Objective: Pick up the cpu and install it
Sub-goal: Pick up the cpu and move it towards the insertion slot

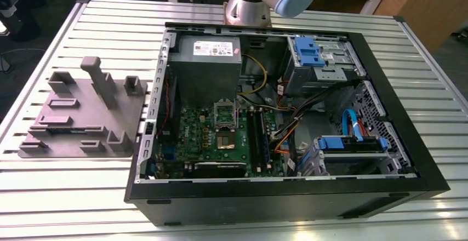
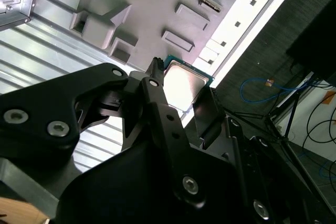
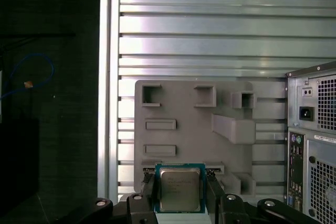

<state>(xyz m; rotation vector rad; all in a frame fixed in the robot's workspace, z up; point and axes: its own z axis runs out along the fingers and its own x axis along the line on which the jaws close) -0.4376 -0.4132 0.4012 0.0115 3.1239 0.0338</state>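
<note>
One step of two looks done: the pick-up.

- Pincer [image 3: 180,196] closed on the cpu [image 3: 180,187], one black finger [image 3: 149,195] against each of two opposite edges. Silvery top faces the camera in the first wrist view, with a green rim around it.
- The second wrist view gives the same grip from the side: cpu [image 2: 184,83] clamped between the fingertips of the pincer [image 2: 182,94], held level or nearly so.
- Grey plate [image 3: 184,124] with upright blocks lies on the ribbed bench [image 3: 210,24] behind the chip. Both look well beyond it, so I judge the cpu lifted clear and carried in the air, touching nothing but the fingers.
- Exterior view: the plate [image 1: 80,120] sits at the exterior view's left, and the open computer case [image 1: 409,159] takes up the centre and right. The arm's base [image 1: 249,5] stands at top centre, behind the case.
- Green motherboard [image 1: 194,128] lies in the case floor, left of centre. Its socket [image 1: 224,138] looks bare, with no silvery chip in it, and the frame above it appears hinged open. Too small to be sure.
- Judgement: install not yet done. The chip is over the plate's side of the bench, well apart from the socket.
</note>
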